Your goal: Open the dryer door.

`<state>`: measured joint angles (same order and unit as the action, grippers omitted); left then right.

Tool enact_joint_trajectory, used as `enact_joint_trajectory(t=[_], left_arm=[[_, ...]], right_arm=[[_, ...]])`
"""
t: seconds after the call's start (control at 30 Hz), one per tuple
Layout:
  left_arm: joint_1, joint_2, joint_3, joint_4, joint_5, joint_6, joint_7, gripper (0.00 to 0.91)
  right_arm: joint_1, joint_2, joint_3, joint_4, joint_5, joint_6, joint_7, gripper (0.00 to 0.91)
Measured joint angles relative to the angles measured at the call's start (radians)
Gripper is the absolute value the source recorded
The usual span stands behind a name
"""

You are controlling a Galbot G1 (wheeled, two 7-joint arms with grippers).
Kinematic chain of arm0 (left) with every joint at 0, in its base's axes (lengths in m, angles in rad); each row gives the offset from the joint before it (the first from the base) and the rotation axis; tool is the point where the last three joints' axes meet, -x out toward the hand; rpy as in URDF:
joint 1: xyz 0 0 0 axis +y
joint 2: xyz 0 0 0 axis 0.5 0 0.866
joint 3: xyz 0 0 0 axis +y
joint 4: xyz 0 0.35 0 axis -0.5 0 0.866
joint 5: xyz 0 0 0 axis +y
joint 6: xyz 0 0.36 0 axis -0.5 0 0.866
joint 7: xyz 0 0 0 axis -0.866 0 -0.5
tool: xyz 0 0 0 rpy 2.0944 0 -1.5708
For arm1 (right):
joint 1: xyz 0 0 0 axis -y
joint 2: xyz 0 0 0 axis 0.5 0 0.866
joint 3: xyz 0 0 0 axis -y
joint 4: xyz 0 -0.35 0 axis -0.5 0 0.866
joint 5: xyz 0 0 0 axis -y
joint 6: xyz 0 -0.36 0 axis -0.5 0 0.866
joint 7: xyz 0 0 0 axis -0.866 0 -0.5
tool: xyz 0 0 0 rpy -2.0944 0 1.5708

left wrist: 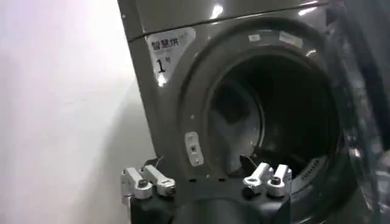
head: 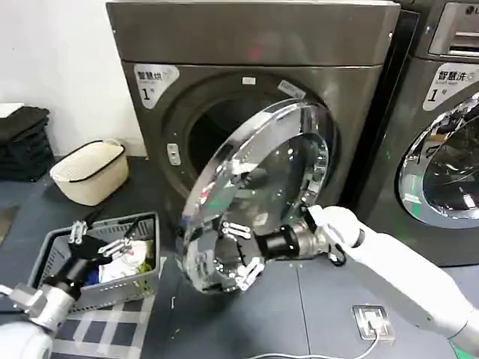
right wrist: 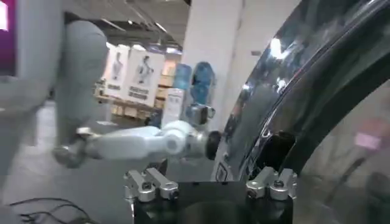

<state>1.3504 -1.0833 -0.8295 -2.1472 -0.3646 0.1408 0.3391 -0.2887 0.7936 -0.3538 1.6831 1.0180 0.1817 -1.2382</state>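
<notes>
dryer door [head: 258, 191]: big round door, wide mirror-chrome ring around dark tinted bulging glass. Stands open, swung well out from the grey-bronze machine, hinged on its right side, tilted face filling centre of the head view. Drum opening behind it exposed, upper centre. Chrome rim also fills right side of right wrist view [right wrist: 286, 91].

My right arm is stretched forward and inward, right claw [head: 238, 250] with fingers spread wide. Left arm sits low at my left, left claw [head: 101, 238] also spread.
</notes>
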Motion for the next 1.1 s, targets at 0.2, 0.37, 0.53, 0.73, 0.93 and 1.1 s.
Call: enact_joint_trajectory(t=[0.2,0.37,0.53,0.73,0.93,1.1], left_arm=[[-0.079,0.041,0.046,0.051,-0.051,-0.008,0.041,0.907],[-0.146,0.077,0.1,0.099,-0.067,-0.03,0.112,0.907],[-0.213,0.132,0.179,0.151,-0.067,-0.08,0.196,0.907],[-0.297,0.189,0.303,0.205,-0.054,-0.116,0.268,0.907],[-0.401,0.227,0.455,0.251,-0.046,-0.149,0.301,0.907],[-0.502,0.224,0.573,0.281,-0.044,-0.165,0.301,0.907]], right_arm=[[-0.042,-0.038,0.052,0.027,0.005,0.006,-0.062,0.907],[-0.096,-0.071,0.112,0.059,0.005,0.006,-0.093,0.907],[-0.177,-0.106,0.213,0.081,0.006,0.005,-0.101,0.907],[-0.322,-0.16,0.401,0.099,0.014,0.002,-0.109,0.907],[-0.502,-0.223,0.587,0.112,0.031,0.011,-0.098,0.907],[-0.663,-0.246,0.75,0.109,0.025,0.014,-0.095,0.907]])
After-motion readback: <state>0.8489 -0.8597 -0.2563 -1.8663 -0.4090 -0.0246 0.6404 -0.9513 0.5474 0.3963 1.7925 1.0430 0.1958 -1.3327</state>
